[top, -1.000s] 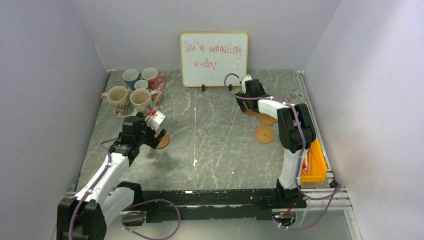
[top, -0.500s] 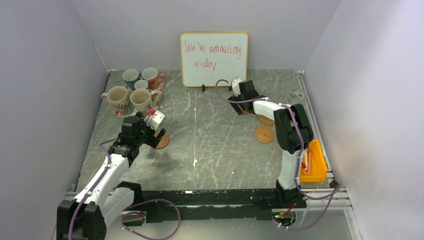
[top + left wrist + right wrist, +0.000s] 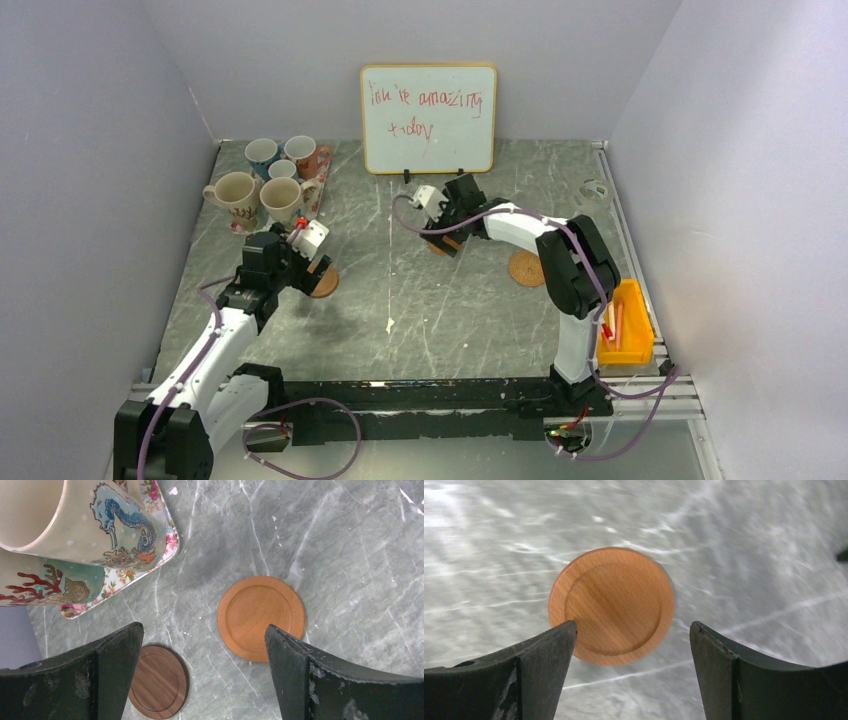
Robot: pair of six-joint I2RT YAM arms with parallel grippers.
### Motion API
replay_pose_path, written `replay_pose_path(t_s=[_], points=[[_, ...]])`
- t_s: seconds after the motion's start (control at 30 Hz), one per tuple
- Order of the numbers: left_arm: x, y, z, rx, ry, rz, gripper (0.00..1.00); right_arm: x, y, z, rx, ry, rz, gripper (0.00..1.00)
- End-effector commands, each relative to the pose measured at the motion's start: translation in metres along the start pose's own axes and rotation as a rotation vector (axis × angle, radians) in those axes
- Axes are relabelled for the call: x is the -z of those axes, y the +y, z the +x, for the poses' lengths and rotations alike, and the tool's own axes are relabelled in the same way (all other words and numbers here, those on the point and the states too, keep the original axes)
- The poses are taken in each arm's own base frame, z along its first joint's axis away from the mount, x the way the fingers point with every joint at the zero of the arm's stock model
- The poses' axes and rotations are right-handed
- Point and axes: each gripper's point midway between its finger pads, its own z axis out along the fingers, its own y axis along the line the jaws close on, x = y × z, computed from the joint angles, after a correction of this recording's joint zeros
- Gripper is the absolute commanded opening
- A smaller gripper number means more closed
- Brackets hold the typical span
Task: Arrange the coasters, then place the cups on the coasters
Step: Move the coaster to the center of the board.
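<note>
Tan wood coaster [image 3: 611, 605] is gripped between the right gripper's [image 3: 633, 627] jaws and moving along with them; left gripper [image 3: 204, 630] hangs wide, empty.

A wood-framed white board with red writing [image 3: 428, 118] stands at the back of the grey marbled counter [image 3: 440, 300]. An orange plastic box [image 3: 632, 330] sits by its right edge.

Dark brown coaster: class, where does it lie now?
Left wrist view: the dark brown coaster lies flat on the table near the bottom edge, below the floral tray and beside the orange coaster.
</note>
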Motion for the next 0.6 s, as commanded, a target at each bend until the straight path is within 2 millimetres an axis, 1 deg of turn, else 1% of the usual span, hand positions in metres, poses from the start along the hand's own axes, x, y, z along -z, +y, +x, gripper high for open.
replay_pose_path(t_s=[0.0,0.2,0.3,0.37,0.43,0.5,0.57], points=[[0.0,0.006,-0.007,0.009,-0.032,-0.027,0.96,0.005,0.088,0.037,0.043,0.107,-0.345,0.88],[0.0,0.008,-0.006,0.011,-0.031,-0.036,0.96,0.001,0.115,0.014,0.058,0.056,-0.387,0.87],[-0.001,0.009,-0.006,0.012,-0.03,-0.04,0.96,-0.003,0.131,0.004,0.078,0.047,-0.402,0.87],[-0.001,0.01,-0.006,0.015,-0.027,-0.043,0.96,-0.006,0.145,-0.007,0.091,0.034,-0.409,0.87],[-0.001,0.01,-0.006,0.016,-0.026,-0.043,0.96,-0.01,0.154,-0.019,0.077,0.019,-0.396,0.88],[-0.002,0.01,-0.005,0.013,-0.026,-0.044,0.96,-0.014,0.157,-0.036,0.052,-0.009,-0.35,0.89],[-0.002,0.01,-0.005,0.014,-0.025,-0.046,0.96,-0.018,0.153,-0.054,0.016,-0.049,-0.271,0.91]])
